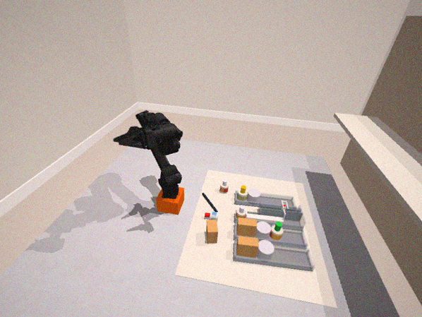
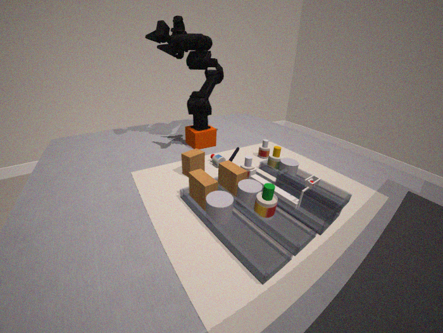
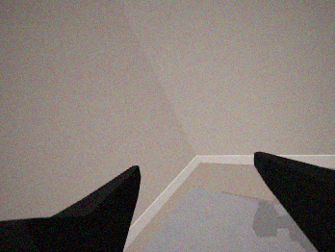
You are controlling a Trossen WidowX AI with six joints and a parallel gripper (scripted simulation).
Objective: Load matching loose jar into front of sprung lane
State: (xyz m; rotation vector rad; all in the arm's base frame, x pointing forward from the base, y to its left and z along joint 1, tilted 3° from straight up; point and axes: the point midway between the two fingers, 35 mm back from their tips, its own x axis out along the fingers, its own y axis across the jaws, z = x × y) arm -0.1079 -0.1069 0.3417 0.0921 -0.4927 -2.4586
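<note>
Matte black arm (image 2: 200, 104) on a blocky orange base (image 2: 211, 141), folded up high. Gripper (image 2: 156, 40) points away from the work area toward the room corner, fingers spread wide, nothing btwn them; wrist view shows two dark tapered fingertips w/ only wall and floor beyond.

Cream flat mat (image 2: 161, 200) carries a grey ribbed lane tray (image 2: 257, 250), several parallel channels. Sprung lane holds a white-capped jar (image 2: 248, 164) at the front end, thin white pusher plate (image 2: 303, 195) further back along the channel; whether they touch, can't tell. Loose matching jar (image 2: 264, 149), white cap, red band, small cylinder, stands on the mat just beside the tray's front corner, well apart from gripper.

Other stuff: yellow-capped jar (image 2: 275, 157) in the neighbouring lane, green-capped jar (image 2: 266, 204) w/ red-yellow band, three plain pale cylinders (image 2: 219, 206), three tan cardboard-look boxes (image 2: 202, 186), dark thin stick (image 2: 233, 154), small red-blue item (image 2: 217, 158) on the mat.
</note>
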